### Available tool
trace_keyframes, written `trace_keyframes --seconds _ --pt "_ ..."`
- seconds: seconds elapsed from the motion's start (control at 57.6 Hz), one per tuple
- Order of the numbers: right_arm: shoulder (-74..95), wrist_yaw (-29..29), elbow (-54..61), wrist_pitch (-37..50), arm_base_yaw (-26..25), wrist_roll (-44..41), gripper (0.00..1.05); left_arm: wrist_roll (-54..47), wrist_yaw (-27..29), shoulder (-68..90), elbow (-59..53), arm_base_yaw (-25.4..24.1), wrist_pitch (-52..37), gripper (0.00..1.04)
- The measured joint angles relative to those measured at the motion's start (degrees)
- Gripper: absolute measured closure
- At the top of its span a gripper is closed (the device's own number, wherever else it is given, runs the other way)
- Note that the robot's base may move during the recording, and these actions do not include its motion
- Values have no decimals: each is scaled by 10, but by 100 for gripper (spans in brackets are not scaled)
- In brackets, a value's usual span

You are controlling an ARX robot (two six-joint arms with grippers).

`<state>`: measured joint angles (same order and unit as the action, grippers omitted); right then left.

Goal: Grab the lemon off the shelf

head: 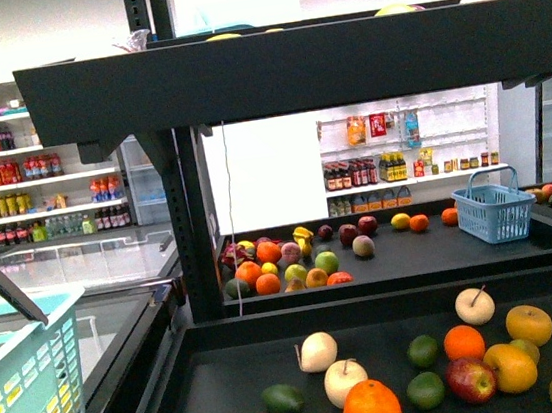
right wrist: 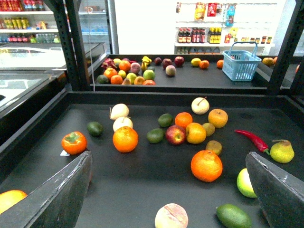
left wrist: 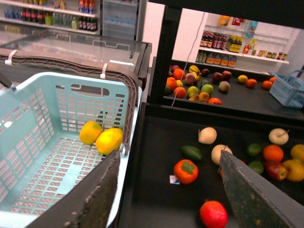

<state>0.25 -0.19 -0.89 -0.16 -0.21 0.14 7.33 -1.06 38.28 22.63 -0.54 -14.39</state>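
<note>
Supermarket aisles and drink racks lie behind the black shelf (head: pixel 369 308), whose trays carry mixed fruit. Both pincers are spread and empty: the left gripper (left wrist: pixel 169 156) hangs at the shelf's left edge, the right gripper (right wrist: pixel 168 159) over its near tray. The clearest lemon (left wrist: pixel 109 140) lies in the teal basket (left wrist: pixel 71 90) left of the shelf, beside another yellow fruit. For any further pick, check for tapered ends first and skip the rounder yellow-orange fruit (head: pixel 510 367).

1. Bright, even overhead store lighting; blown-out white wall (head: pixel 261 168) behind.
2. Soft, faint shadows under fruit on the dark shelf (right wrist: pixel 142 190).
3. Glare on the freezer glass (left wrist: pixel 71 47).
4. Blurred jaws near both wrist cameras.
</note>
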Motion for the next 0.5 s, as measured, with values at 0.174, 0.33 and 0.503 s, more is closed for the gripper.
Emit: trace_keyframes --seconds 0.174,0.33,0.503 --pt "0 0 0 0 0 0 7 -55 10 -117 -96 4 12 74" --pt "0 0 0 0 0 0 7 -62 10 -152 -132 4 10 103" --pt "0 0 0 0 0 0 7 -66 11 -191 -164 4 13 102"
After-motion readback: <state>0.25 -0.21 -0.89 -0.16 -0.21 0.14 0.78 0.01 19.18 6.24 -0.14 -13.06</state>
